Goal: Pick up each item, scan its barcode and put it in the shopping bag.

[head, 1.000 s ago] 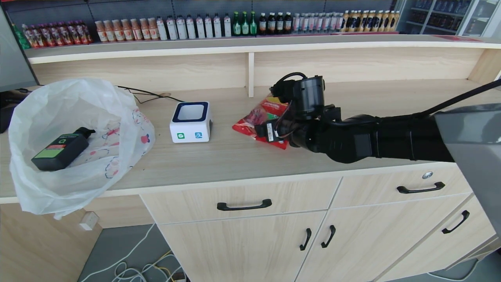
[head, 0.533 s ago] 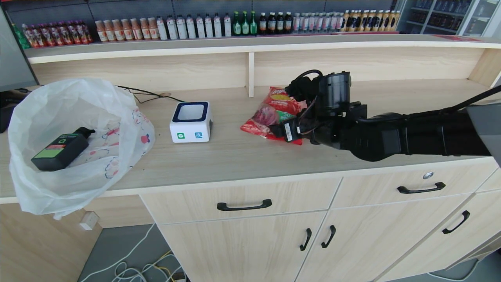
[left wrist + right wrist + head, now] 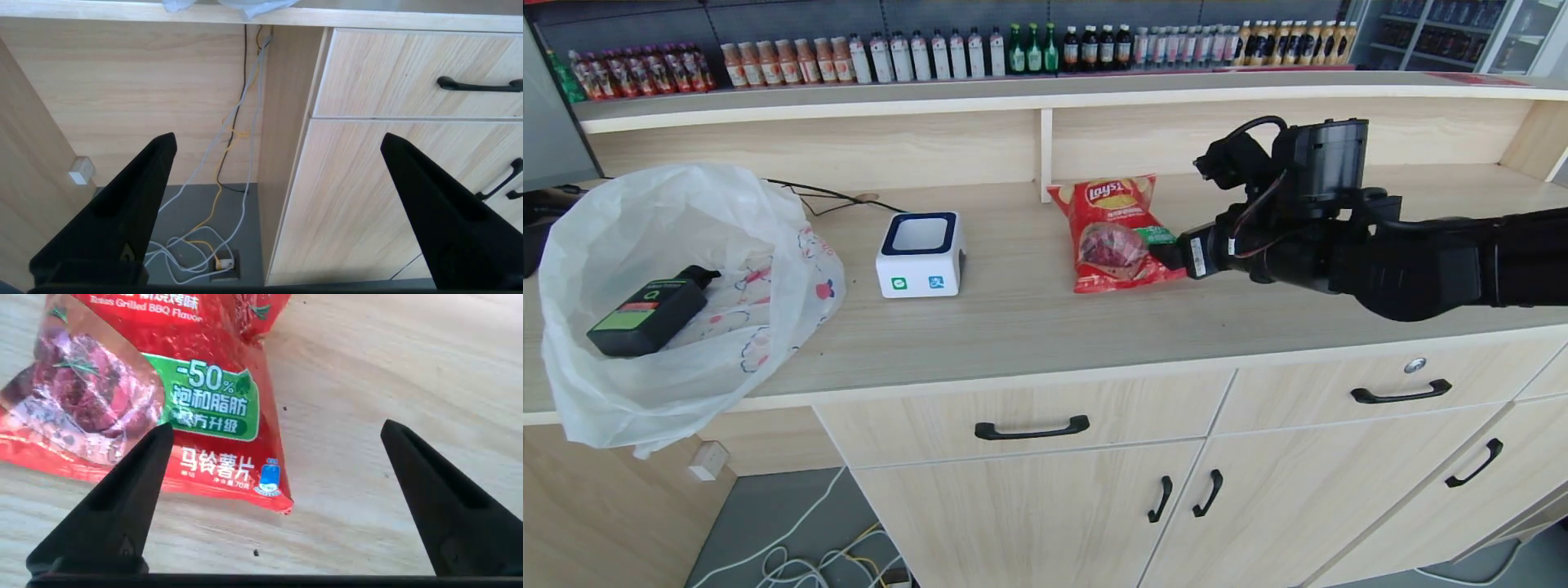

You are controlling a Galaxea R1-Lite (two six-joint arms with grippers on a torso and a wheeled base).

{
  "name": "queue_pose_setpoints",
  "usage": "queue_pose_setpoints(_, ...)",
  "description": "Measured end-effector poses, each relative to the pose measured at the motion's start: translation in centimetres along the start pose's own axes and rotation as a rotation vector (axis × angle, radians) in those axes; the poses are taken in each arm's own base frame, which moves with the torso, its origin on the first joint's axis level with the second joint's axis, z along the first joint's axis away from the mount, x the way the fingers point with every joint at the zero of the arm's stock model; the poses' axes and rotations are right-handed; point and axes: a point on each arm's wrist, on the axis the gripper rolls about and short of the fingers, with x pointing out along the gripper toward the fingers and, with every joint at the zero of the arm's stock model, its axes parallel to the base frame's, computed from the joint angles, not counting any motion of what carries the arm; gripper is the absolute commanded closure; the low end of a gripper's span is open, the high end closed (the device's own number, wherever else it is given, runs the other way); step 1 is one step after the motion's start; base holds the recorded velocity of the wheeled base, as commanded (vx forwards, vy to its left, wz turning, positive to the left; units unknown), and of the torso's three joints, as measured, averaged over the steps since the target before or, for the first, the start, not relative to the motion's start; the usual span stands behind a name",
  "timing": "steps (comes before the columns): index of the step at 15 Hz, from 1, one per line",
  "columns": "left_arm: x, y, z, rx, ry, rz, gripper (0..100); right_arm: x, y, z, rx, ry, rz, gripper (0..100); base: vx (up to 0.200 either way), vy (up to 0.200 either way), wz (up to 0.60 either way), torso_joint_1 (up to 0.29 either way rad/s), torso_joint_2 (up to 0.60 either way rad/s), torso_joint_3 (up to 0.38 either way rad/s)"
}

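"Chip bag (image 3: 1117, 233) lay flat and face up on the surface (image 3: 1029, 327), toward its back edge near the middle. Your right claw (image 3: 1170, 255) sat at the side of the packet nearer the surface's right end, spread wide with nothing in it."

"And what did your wrist cameras give you?"

"Your right one looked down past the spread fingers (image 3: 122, 514) onto a corner of the packet. I couldn't tell whether a tip touched the film. Your left claw (image 3: 278, 139) hung below the surface by the cabinet fronts (image 3: 392, 73), equally wide open and empty."

"So where could you have come unstuck?"

"At the grasp, I judged. That film looked thin and slick, and the packet lay flat. If you closed on the edge alone, you could have pinched a fold that slipped free, or shoved the packet toward the back edge. If you squeezed hard, you'd have crushed the chips."

"Anything after the lift?"

"No barcode showed on the upper face, so presenting that face to the scanner (image 3: 920, 253) might have read nothing. The scanner also stood between the packet and the shopping bag (image 3: 621, 220), so a low carry could have knocked it. The shopping bag slumped over the front edge at the left end with a black bottle (image 3: 649, 312) inside. Its mouth was soft, so a careless drop might have missed it."
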Motion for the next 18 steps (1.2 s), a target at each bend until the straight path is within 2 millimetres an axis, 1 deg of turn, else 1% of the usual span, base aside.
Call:
queue_pose_setpoints(1, 0.0, 0.0, 0.0, 0.0, 0.0, 0.0, 0, -0.3, 0.2, 0.6, 0.006, -0.022, 0.012, 0, 0.0, 0.0, 0.0, 0.0, 0.0, 0.0)
queue_pose_setpoints(3, 0.0, 0.0, 0.0, 0.0, 0.0, 0.0, 0, -0.4, 0.7, 2.3, 0.082, -0.085, 0.031, 0, 0.0, 0.0, 0.0, 0.0, 0.0, 0.0)
queue_pose_setpoints(4, 0.0, 0.0, 0.0, 0.0, 0.0, 0.0, 0, -0.3, 1.6, 3.2, 0.113, -0.109, 0.053, 0, 0.0, 0.0, 0.0, 0.0, 0.0, 0.0)
queue_pose_setpoints(5, 0.0, 0.0, 0.0, 0.0, 0.0, 0.0, 0, -0.1, 2.3, 3.7, 0.121, -0.117, 0.072, 0, 0.0, 0.0, 0.0, 0.0, 0.0, 0.0)
queue_pose_setpoints(9, 0.0, 0.0, 0.0, 0.0, 0.0, 0.0, 0, 1.1, 3.7, 5.2, 0.122, -0.13, 0.097, 0, 0.0, 0.0, 0.0, 0.0, 0.0, 0.0)
queue_pose_setpoints(11, 0.0, 0.0, 0.0, 0.0, 0.0, 0.0, 0, 2.0, 4.2, 5.2, 0.12, -0.128, 0.099, 0, 0.0, 0.0, 0.0, 0.0, 0.0, 0.0)
queue_pose_setpoints(18, 0.0, 0.0, 0.0, 0.0, 0.0, 0.0, 0, 4.3, 5.2, 3.3, 0.113, -0.081, 0.107, 0, 0.0, 0.0, 0.0, 0.0, 0.0, 0.0)
